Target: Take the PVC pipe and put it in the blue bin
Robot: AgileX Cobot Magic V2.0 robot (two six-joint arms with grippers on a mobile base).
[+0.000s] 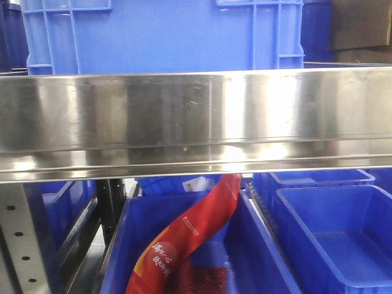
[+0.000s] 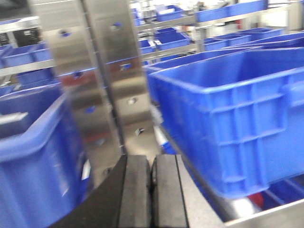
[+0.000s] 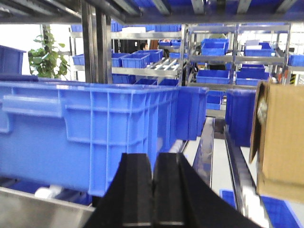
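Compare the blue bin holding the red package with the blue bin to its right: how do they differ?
The left bin holds a long red package curving up past its rim; the right bin shows only bare floor where visible. The left bin is cut off by the bottom edge, the right bin by the right edge. Both are blue, open-topped, under the steel shelf.

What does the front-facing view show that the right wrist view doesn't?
Only the front view: a broad steel shelf edge and a red printed pouch lying in a blue bin below it. Only the right wrist view: the right gripper with fingers closed together and a green plant. Both: blue bins on metal racking; no PVC pipe visible in either.
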